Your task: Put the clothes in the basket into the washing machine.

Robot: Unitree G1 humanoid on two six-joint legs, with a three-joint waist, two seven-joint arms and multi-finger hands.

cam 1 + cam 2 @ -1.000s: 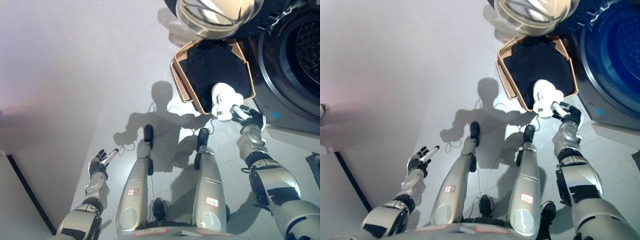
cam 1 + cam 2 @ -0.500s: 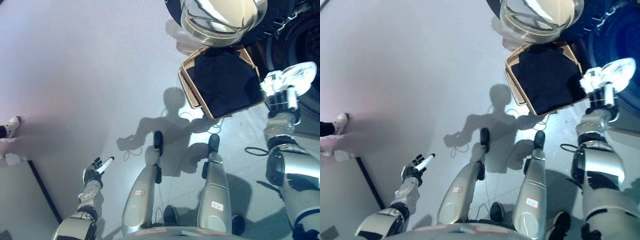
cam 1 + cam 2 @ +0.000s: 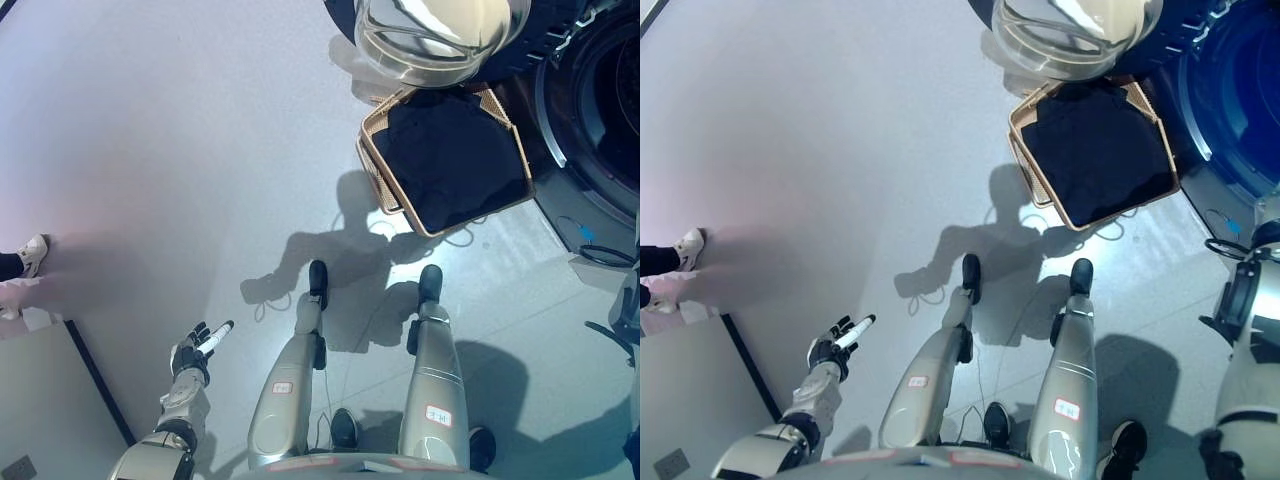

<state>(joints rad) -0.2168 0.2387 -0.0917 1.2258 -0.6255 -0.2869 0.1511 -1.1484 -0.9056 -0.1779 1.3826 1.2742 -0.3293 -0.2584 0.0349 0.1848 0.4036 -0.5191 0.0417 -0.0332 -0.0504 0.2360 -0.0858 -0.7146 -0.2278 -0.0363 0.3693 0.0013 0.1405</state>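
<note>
A tan wicker basket [image 3: 378,165] stands on the floor in front of the washing machine [image 3: 590,150] at the upper right. Dark clothes [image 3: 455,155] fill the basket. The machine's round glass door [image 3: 430,35] hangs open above the basket, and the dark drum opening [image 3: 615,100] shows at the right edge. My left hand [image 3: 196,345] is open and empty, low at the lower left, far from the basket. My right arm [image 3: 1250,330] runs out past the right edge, and its hand shows in neither view.
A person's white shoe [image 3: 686,246] stands at the left edge. A white panel with a dark edge [image 3: 40,400] lies at the lower left. Grey floor [image 3: 180,150] spreads to the left of the basket.
My right hand, shut on a white cloth, rose from the basket's front toward the machine and went out of view to the right. The left hand has kept its pose.
</note>
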